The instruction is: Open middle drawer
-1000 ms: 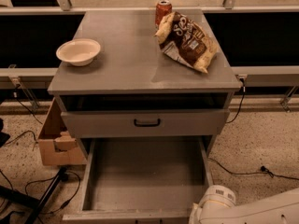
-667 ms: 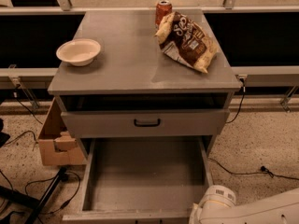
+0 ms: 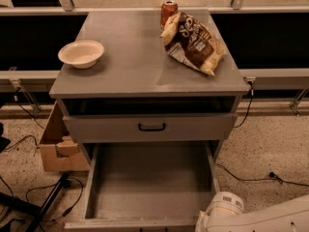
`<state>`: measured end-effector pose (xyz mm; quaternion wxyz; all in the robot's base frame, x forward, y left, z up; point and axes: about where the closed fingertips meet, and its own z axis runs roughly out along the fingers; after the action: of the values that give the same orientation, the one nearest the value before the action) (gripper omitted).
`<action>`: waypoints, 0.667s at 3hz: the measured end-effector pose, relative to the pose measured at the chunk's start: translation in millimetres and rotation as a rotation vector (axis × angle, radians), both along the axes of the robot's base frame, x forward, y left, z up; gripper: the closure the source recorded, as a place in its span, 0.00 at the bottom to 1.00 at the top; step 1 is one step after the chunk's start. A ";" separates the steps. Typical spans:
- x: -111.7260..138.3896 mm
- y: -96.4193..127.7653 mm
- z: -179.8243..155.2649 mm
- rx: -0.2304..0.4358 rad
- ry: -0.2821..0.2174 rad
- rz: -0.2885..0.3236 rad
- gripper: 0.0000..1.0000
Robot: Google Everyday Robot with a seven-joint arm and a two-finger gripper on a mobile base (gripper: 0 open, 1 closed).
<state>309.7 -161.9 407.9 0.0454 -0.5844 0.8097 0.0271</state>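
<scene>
My gripper is out of view, so I cannot tell whether it is released or clenched. Only one white, rounded arm (image 3: 227, 211) shows at the lower right corner, beside the pulled-out bottom drawer (image 3: 149, 182), a plain grey box. Above that, the middle drawer (image 3: 111, 128) has a flat grey front with one black bar handle (image 3: 152, 127). On the table (image 3: 130, 66) are one pale round bowl (image 3: 81, 53), one crinkled brown snack bag (image 3: 193, 42) and one red can (image 3: 168, 11). Nothing has shifted since a second ago.
</scene>
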 end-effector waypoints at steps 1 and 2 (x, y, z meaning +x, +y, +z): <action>0.0 0.0 0.4 0.000 0.000 0.000 0.82; 0.0 0.0 0.6 0.000 0.000 0.000 0.59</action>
<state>309.6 -161.9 408.4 0.0454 -0.5844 0.8097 0.0271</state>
